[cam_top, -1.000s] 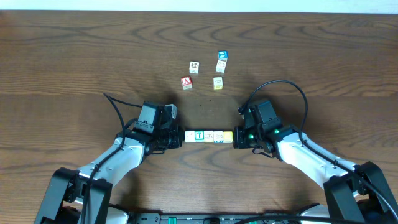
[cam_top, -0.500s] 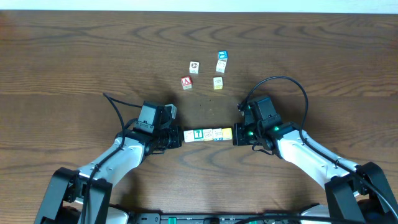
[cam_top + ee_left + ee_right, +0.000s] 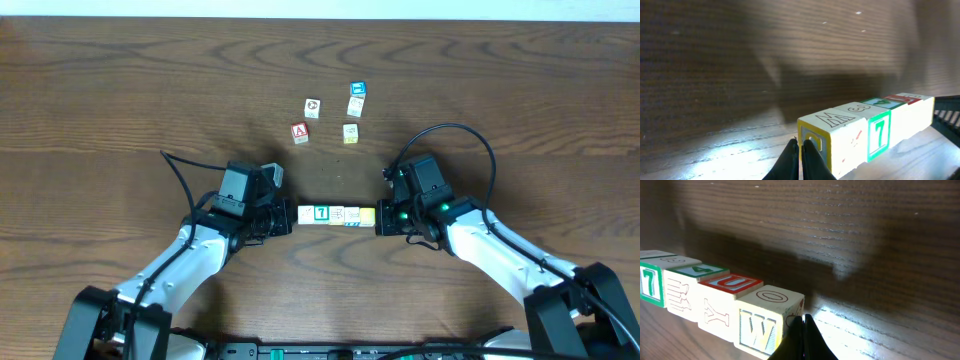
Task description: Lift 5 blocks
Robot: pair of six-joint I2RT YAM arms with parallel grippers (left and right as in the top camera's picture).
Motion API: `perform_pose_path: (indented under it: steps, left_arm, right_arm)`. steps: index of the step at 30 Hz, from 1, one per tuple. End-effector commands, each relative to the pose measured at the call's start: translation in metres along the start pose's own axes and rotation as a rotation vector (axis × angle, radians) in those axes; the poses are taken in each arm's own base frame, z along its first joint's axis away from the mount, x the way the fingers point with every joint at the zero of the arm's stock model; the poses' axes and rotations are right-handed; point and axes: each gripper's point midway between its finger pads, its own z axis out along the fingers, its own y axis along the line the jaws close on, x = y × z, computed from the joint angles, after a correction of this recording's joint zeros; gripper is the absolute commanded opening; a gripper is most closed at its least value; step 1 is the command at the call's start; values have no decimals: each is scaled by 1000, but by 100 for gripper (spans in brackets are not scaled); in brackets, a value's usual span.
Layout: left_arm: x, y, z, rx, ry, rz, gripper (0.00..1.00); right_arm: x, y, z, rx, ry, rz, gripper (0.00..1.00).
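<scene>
The row of blocks (image 3: 335,215) lies toward the front edge of the worktop (image 3: 120,90), pressed endwise between the left hand (image 3: 289,218) and right hand (image 3: 379,218), both with fingers closed.

The overhead view is evenly lit and sharp, while both wrist views are dim, with pale glare on the table (image 3: 715,150) and a soft shadow behind the brightly lit blocks (image 3: 860,130).
</scene>
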Motion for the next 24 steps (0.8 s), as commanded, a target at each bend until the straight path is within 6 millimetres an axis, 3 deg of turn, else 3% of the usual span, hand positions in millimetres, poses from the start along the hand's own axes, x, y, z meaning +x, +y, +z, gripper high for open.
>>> perform_pose_path:
  steps: [1,24]
  left_arm:
    - [2,-69,-13,269,66,84,7]
    - [2,-72,-19,273,57,84,7]
  right_arm:
    - [7,93,-28,-359,52,-131,1]
    - [6,96,-36,-363,48,-131,1]
